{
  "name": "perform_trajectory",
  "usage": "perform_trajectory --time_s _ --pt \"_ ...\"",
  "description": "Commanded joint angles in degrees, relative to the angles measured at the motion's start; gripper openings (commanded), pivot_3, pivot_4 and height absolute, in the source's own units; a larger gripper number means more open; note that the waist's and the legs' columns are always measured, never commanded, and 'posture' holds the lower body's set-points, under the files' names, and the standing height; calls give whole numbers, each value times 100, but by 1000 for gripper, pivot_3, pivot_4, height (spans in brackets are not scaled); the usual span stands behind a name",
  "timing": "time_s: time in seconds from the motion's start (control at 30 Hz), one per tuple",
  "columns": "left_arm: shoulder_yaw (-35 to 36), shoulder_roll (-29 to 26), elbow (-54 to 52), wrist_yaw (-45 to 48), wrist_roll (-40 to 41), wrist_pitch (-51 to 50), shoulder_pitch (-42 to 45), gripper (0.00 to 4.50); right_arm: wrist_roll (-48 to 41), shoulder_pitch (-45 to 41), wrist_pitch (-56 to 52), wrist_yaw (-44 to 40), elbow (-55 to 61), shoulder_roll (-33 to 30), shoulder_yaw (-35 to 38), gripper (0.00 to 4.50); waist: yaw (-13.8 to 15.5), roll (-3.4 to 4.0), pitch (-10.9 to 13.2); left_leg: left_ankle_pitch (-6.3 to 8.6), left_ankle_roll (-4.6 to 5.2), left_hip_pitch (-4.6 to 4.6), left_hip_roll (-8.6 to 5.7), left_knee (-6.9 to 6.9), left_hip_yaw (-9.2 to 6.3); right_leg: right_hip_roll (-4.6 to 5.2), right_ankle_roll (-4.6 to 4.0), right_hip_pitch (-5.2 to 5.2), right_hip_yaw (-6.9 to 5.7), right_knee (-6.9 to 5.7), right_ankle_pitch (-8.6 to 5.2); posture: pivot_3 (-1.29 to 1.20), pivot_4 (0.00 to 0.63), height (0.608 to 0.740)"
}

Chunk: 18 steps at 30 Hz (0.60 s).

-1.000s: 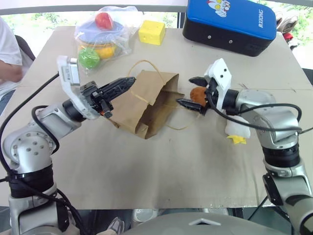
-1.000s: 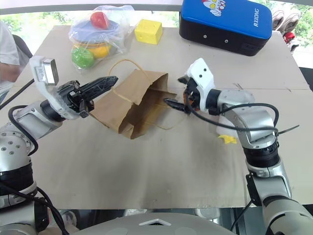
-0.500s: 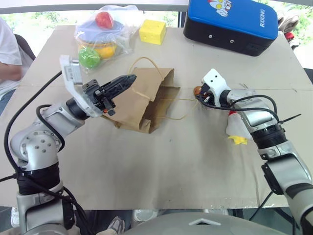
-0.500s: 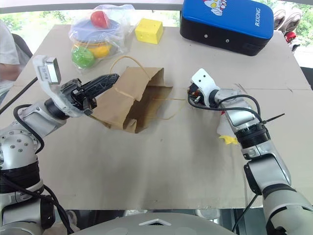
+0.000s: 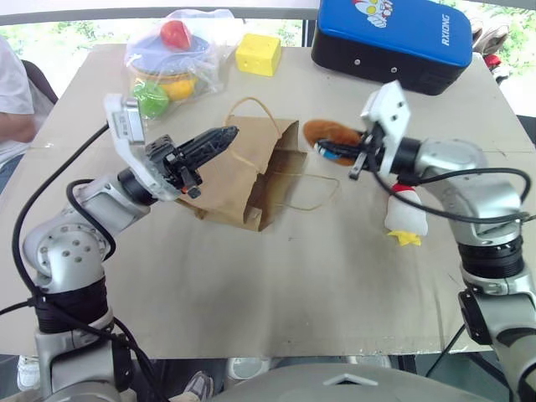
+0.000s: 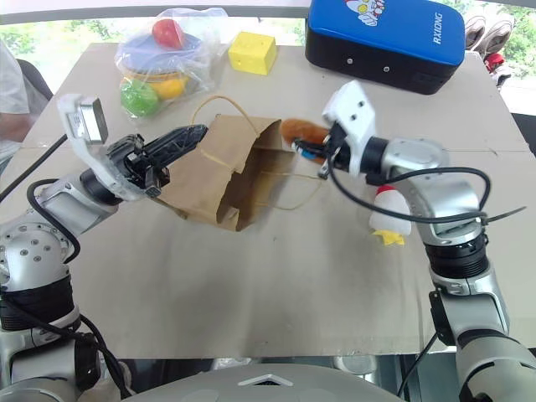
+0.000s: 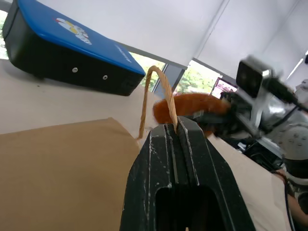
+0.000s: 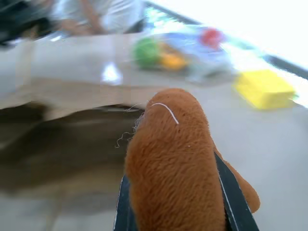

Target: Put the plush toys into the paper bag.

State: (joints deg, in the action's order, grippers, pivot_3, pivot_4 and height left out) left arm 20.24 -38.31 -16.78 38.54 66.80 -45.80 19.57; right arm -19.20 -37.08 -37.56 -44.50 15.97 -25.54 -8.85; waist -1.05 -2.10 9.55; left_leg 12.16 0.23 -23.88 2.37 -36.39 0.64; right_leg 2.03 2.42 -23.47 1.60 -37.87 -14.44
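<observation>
Head view, ordered near to far. At lower right of centre I see the white chicken toy (image 5: 405,219) lying on the table (image 5: 276,293), partly behind my right forearm and well apart from the bag. At left of centre, my left gripper (image 5: 216,140) has its jaws clenched on one tan cord handle (image 7: 159,91) of the paper bag (image 5: 243,172), which lies on its side at centre frame with its dark mouth facing right; a second handle loop (image 5: 310,188) trails on the table beside the mouth. Just right of the mouth, my right gripper (image 5: 335,151) is grasping the orange-brown plush nugget (image 5: 328,131), held above the table just beside the bag's opening. At the upper edge lie a clear bag of colourful toys (image 5: 172,54), a yellow block (image 5: 258,54) and a blue-topped black case (image 5: 394,42).
</observation>
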Motion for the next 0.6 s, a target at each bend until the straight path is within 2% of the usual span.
perform_trajectory --time_s 0.03,0.2,0.43,0.47,0.5,0.57,0.6 --pt "144 11 -35 -34 297 -63 194 0 506 -84 708 -137 -256 65 -611 11 4 -1 0 0 0 0 -1 -1 2 1 0 0 1 1 0 0 150 740" --pt "202 17 -21 -116 588 -185 284 0 1129 -258 1860 -275 -1229 430 -1269 11 -1 -2 0 0 0 -2 -1 -1 2 1 0 -1 2 0 0 0 150 740" --pt "126 65 -101 -174 682 -206 271 0 2000 -770 3926 -243 -2814 1154 -1817 11 -9 -3 0 0 -1 -2 -1 -1 0 0 0 -2 1 -1 1 0 150 740" --pt "111 81 -104 -177 675 -201 268 0 1920 -911 4094 -640 -3138 1315 -1961 11 -10 -2 0 -1 -1 -2 -1 -1 0 0 0 -2 1 0 1 0 150 740" --pt "93 95 -119 -168 665 -196 253 0 1982 -1027 4343 -676 -3433 1470 -2026 11 -16 -2 0 -1 -1 -2 -1 -1 0 0 0 -2 1 -1 1 0 150 740" --pt "77 111 -158 -161 666 -201 218 0 2215 -1205 4895 -563 -4042 1661 -2071 1554 -37 -3 0 -1 -2 0 -1 -2 0 0 0 -1 2 -1 2 0 150 740" --pt "79 117 -183 -169 674 -205 201 0 2346 -1243 5162 -397 -4244 1696 -2042 1650 -43 -3 0 -1 -2 0 -1 -1 -1 0 0 -1 1 -2 2 0 150 740"
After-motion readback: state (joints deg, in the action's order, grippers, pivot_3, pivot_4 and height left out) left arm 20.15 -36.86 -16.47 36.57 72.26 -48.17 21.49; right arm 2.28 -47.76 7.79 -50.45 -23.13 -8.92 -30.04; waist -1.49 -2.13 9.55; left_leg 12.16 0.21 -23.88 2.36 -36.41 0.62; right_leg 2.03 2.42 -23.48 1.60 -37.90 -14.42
